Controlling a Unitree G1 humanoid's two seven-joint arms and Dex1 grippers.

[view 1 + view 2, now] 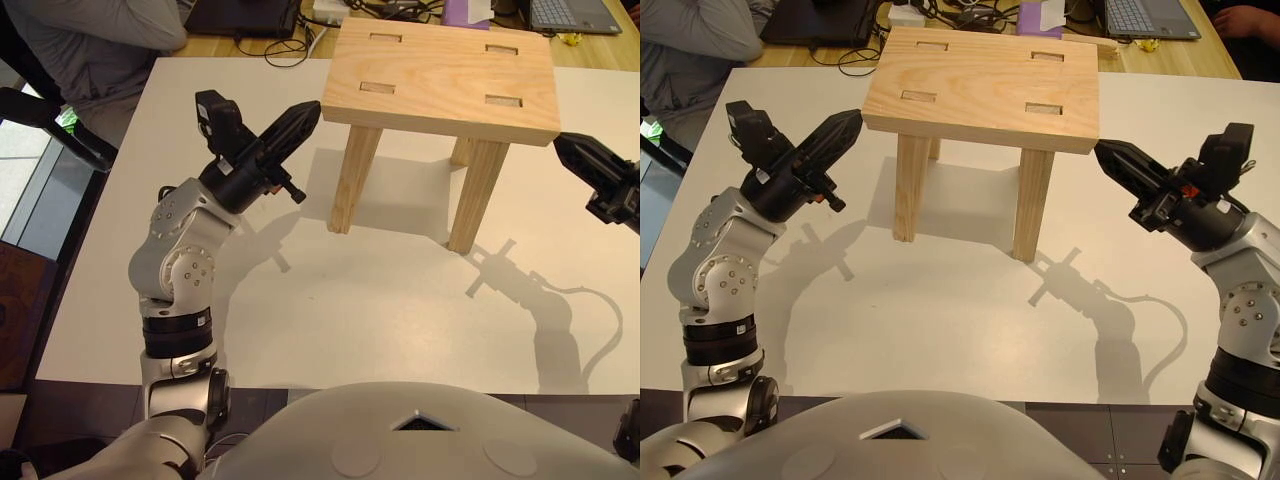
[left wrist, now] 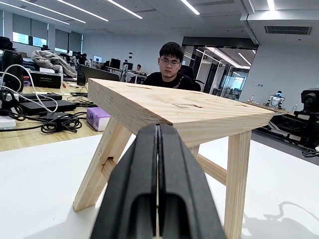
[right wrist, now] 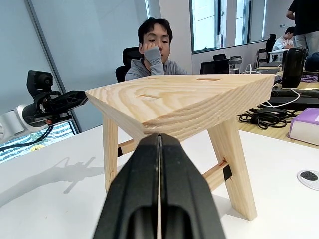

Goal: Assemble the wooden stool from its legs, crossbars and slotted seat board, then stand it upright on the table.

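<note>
- The stool (image 1: 980,85) stands upright on the white tabletop (image 1: 940,310), fully put together, towards the far side.
- Its seat board (image 1: 440,75) lies flat on top, with four rectangular slots (image 1: 919,97) showing in it.
- The splayed legs (image 1: 910,185) rest on the tabletop, and a crossbar (image 2: 212,169) joins two of them under the seat.
- The left gripper (image 1: 845,125) is pressed together and holds nothing. Its tip sits just beside the seat's near left corner; I cannot tell whether it touches.
- The right gripper (image 1: 1108,155) is likewise pressed together and empty, with its tip just beside the near right corner.
- A purple box (image 1: 1042,17) lies on the wooden desk beyond the tabletop.
</note>
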